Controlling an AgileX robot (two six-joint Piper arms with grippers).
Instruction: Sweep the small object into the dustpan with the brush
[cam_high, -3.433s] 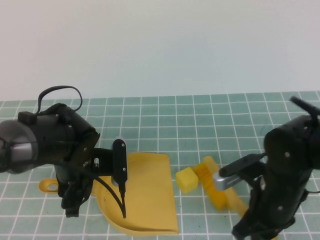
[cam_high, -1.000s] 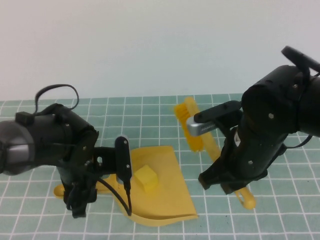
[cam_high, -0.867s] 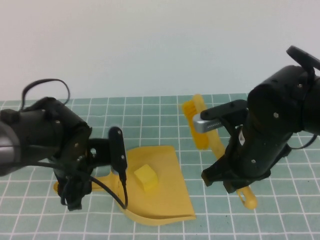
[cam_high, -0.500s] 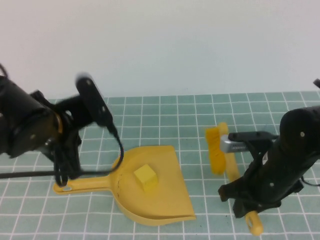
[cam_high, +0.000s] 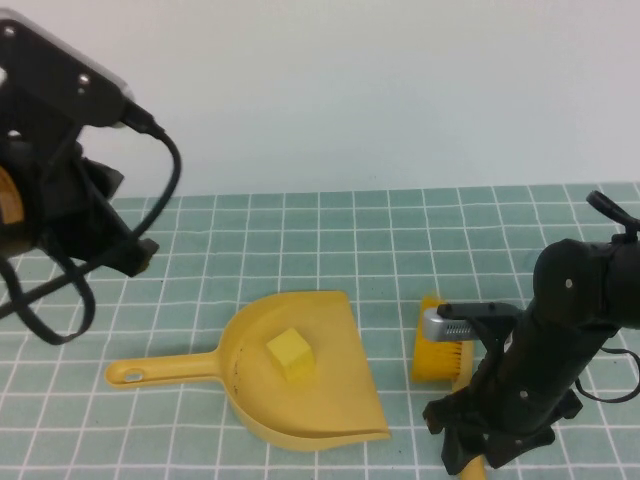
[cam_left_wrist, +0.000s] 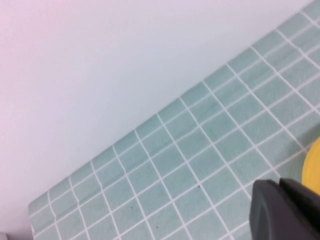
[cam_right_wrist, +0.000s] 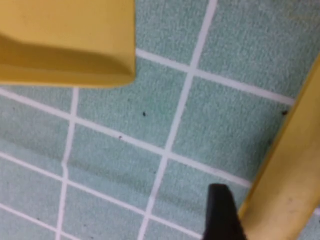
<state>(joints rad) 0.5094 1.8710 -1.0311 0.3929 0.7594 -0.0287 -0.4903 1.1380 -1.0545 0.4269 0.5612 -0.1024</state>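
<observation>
The yellow dustpan (cam_high: 320, 400) lies flat on the green grid mat, its handle (cam_high: 150, 371) pointing left. The small pale-yellow cube (cam_high: 290, 353) sits inside its scoop. The brush lies right of the dustpan, its bristles (cam_high: 440, 352) low by the mat. My right gripper (cam_high: 476, 445) is over the brush handle (cam_right_wrist: 287, 185), opening; one finger (cam_right_wrist: 220, 212) presses its edge and the other is hidden. A dustpan corner (cam_right_wrist: 70, 40) shows in the right wrist view. My left gripper (cam_left_wrist: 287, 210) is shut and empty, raised well above the mat at the far left.
The left arm (cam_high: 60, 170) with its cable hangs high at the left, clear of the dustpan. A pale wall stands behind the mat's far edge (cam_high: 330, 190). Open mat lies behind the dustpan and brush.
The left gripper let go of the dustpan handle and rose to the upper left. The dustpan now lies flat with the cube in it. The right arm lowered the brush to the mat.
</observation>
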